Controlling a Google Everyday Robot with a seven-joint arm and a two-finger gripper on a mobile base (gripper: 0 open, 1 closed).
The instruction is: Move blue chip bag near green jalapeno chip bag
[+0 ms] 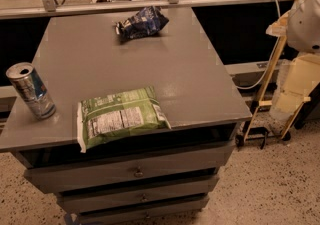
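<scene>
Gray desk (200, 64) with a flat matte top and three drawers (135, 171) under it, each with a small knob. Speckled floor (270, 184). A metal rail (100, 8) runs behind the desk, and a yellow frame (270, 69) stands on the right.

A white rounded robot part (306, 16) shows at the right edge, off the desk. The gripper itself is partly in view below it, fingers wide apart.

The blue chip bag (142, 23) lies crinkled at the far edge of the desk, well apart from that robot part. The green jalapeno chip bag (120, 117) lies flat at the front edge, label panel up, well apart from the blue one. A drink can (31, 90) stands upright near the left edge.

Count: one blue bag, one green bag, one can.
</scene>
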